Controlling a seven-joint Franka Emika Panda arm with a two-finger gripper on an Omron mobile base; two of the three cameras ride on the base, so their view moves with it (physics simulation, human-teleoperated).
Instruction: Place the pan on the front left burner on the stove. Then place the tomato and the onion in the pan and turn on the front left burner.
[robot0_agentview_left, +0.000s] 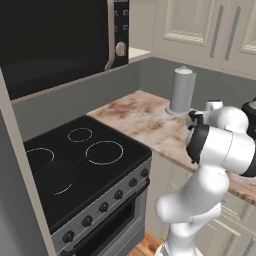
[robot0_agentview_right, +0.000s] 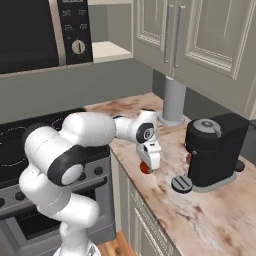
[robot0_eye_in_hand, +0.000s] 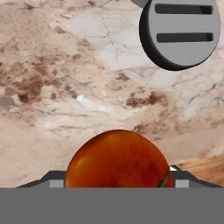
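Gripper (robot0_agentview_right: 145, 167), lowered over the marbled counter (robot0_agentview_right: 200, 215) beside the coffee machine (robot0_agentview_right: 212, 150), with its fingers closed around the tomato (robot0_eye_in_hand: 116, 159); the pan (robot0_agentview_left: 52, 177) sits on the stove (robot0_agentview_left: 75, 165).

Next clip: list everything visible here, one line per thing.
black glass stove: one, white rings, grey front, left of counter
shallow round black pan: one, near-left ring, barely distinct
small red-orange tomato: one, at counter's front edge
black coffee machine: one, on counter
round grey slotted tray: one, at machine's foot
upright grey cylinder: one, counter's back
black microwave: one, above stove
brown-beige marble counter: one
cream cabinets: above counter
gripper: one, white, closed on tomato
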